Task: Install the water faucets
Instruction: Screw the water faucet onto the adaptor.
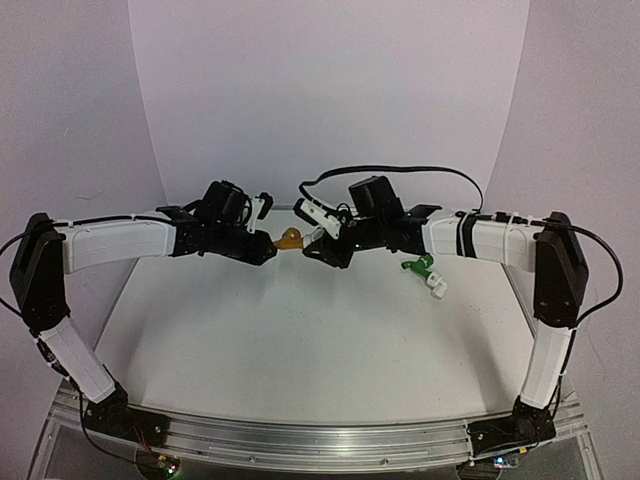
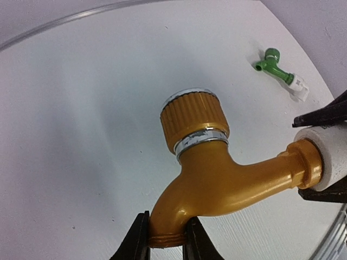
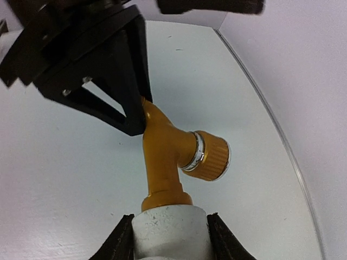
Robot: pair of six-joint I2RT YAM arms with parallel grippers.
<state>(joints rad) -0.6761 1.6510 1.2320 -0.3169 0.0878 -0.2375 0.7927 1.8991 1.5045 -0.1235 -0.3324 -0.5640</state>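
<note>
The orange-yellow faucet [image 1: 290,240] hangs in the air between my two grippers, above the back of the white table. My left gripper [image 2: 165,238] is shut on its spout end [image 2: 168,230]. My right gripper [image 3: 169,238] is shut on a white pipe fitting [image 3: 171,230] that sits on the faucet's other end [image 3: 165,197]. The ribbed knob [image 2: 192,116] sticks out sideways. The green faucet [image 1: 420,268] lies on the table under my right arm, joined to a white fitting [image 1: 438,288]; it also shows in the left wrist view [image 2: 271,62].
The white table [image 1: 300,330] has a clear raised rim [image 2: 81,19] along its back edge. A black cable [image 1: 400,172] loops above the right wrist. Purple walls close in behind and at both sides.
</note>
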